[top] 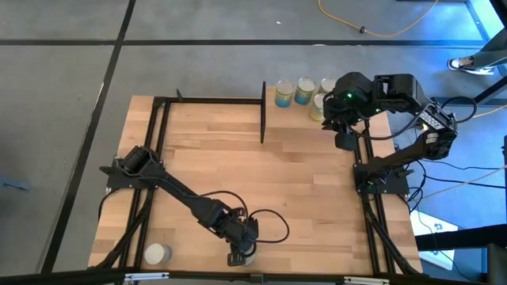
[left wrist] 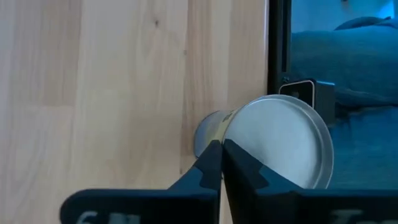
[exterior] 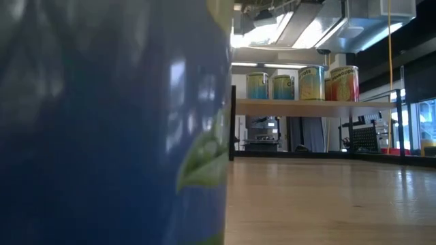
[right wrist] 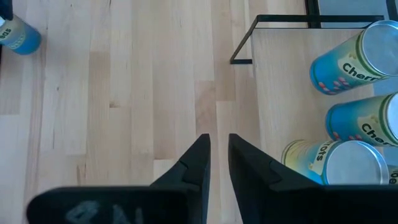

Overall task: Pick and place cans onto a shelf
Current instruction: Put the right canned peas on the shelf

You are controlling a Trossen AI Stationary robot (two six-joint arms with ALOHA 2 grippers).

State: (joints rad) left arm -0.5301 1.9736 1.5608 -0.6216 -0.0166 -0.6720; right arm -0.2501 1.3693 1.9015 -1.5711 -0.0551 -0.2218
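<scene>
With the left gripper (left wrist: 222, 163) pinched shut on the rim of a blue-labelled can (left wrist: 280, 143) at the table's near edge, and the right gripper (right wrist: 217, 158) parted slightly over the shelf (right wrist: 273, 81), that rigid, smooth, probably light tin is best clasped across its sides.

Grey concrete floor (top: 238, 63) all round my bench, w/ dark seam lines (top: 119, 47) crossing it. Yellow cable (top: 380, 28) loops on the floor past the far edge. Someone's shoe (top: 467, 63) at the far right corner, white cables (top: 467, 186) trailing on my right side. Low view: ceiling w/ bright strip lights (exterior: 272, 37) and ductwork, dark equipment racks (exterior: 262, 133) at the back, poss. a window (exterior: 426, 126) far right, too blurry to be sure. Blue-tinted light on the floor near that corner.
</scene>
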